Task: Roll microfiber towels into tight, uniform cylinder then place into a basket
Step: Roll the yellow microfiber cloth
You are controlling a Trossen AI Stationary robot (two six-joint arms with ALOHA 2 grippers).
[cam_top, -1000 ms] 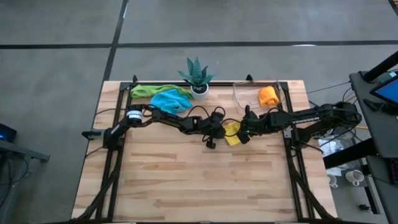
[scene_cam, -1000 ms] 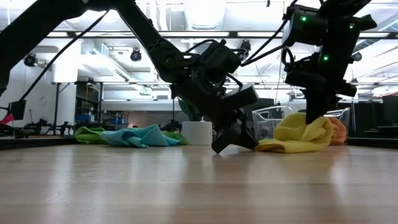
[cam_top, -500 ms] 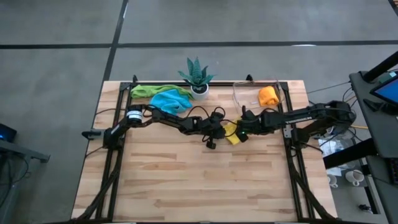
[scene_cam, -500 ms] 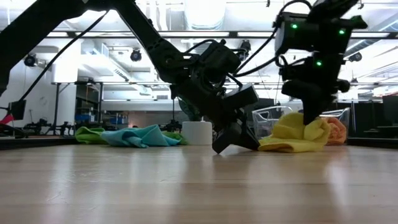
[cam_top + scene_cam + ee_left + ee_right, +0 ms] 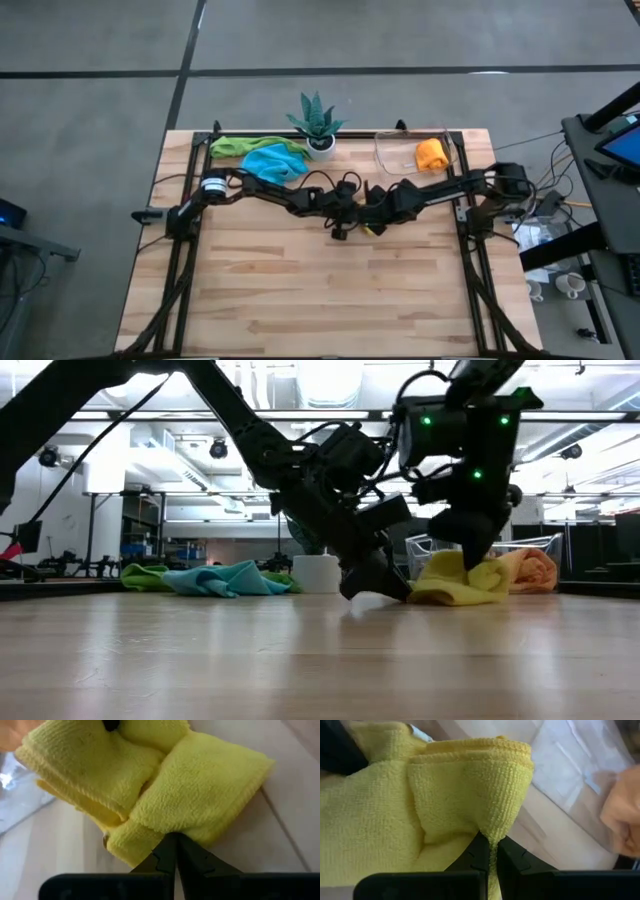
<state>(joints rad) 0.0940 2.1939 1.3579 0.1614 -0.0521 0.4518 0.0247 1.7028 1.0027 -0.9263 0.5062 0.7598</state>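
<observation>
Both tools are closed on the yellow microfiber towel [image 5: 455, 582]: the left tool [image 5: 171, 851] is clamped on one edge of it, and the right tool [image 5: 489, 851] is pinched on a folded ridge of the cloth, which is lifted above the rest. The towel is lying bunched on the tabletop [image 5: 330, 290], in front of the potted plant [image 5: 317, 123] and slightly to its right, between the two arms.

The step in hand is judged to be the rolling of this towel, and it looks barely begun: the cloth is folded over loosely, and no tight cylinder has been formed yet. For the next move, one edge would need to be held down while the raised fold is turned over it evenly, so that the roll does not come out slack or skewed.

Just to the right of the potted plant, the clear plastic basket [image 5: 385, 156] is seen with an orange towel [image 5: 431, 153] already inside it. To the plant's left, a light blue towel [image 5: 272, 162] and a green towel [image 5: 240, 146] are left heaped on the tabletop, unrolled.
</observation>
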